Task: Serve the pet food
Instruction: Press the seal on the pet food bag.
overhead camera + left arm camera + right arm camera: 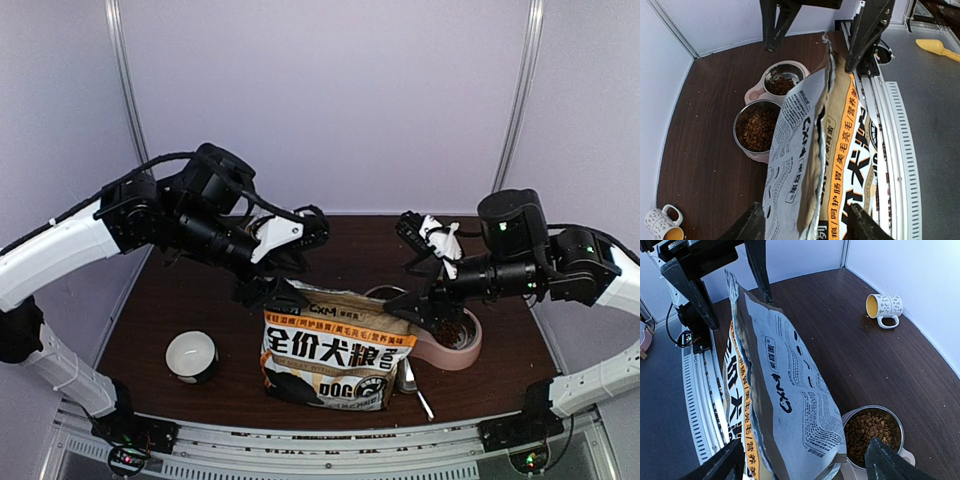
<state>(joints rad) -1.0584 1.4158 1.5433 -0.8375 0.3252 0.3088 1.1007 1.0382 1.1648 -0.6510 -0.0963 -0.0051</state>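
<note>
Your left tool (pixel 805 216) and right tool (pixel 802 455) gape wide astride the top of the bag (pixel 325 360), holding nothing. It stands alone at lower centre, apparently about to be gripped by its top.

Both arms reach in from the sides, elbows high, forearms angled toward the middle. The left claw (pixel 264 292) and right claw (pixel 425 312) hang high, facing each other, each with its jaws spread wide.

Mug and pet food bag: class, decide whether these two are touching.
Apart. The right wrist view shows a strip of bare table between the white mug and the pet food bag.
</note>
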